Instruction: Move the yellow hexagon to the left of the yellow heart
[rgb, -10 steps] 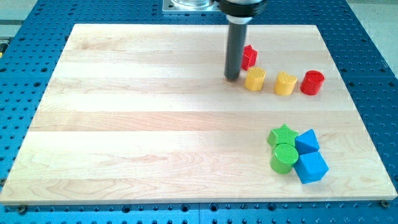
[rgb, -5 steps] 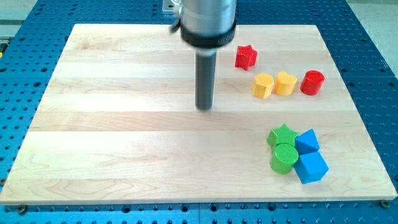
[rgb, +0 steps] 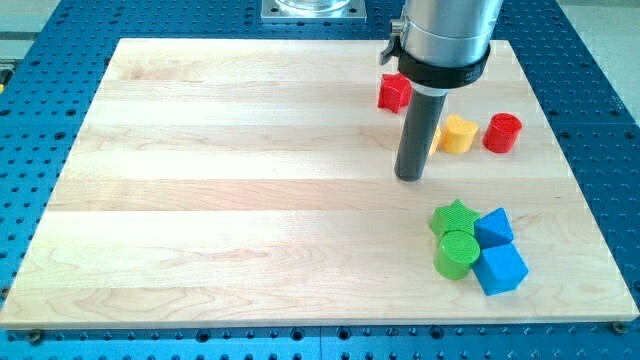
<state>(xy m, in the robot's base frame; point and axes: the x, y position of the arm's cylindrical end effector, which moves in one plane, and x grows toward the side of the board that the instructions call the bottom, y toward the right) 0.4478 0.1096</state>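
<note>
The yellow heart (rgb: 459, 133) lies on the wooden board at the view's upper right. The yellow hexagon (rgb: 436, 140) sits just left of it, touching it, and is mostly hidden behind my rod; only a sliver shows. My tip (rgb: 409, 177) rests on the board just below and left of the hexagon, a little apart from it.
A red star (rgb: 394, 93) lies above the yellow pair and a red cylinder (rgb: 502, 132) right of the heart. At the lower right cluster a green star (rgb: 455, 216), a green cylinder (rgb: 457, 253) and a blue triangle and cube.
The yellow hexagon was pushed right against the heart. My tip swung away left to mid-board, then came back right, now just below-left of the hexagon.
</note>
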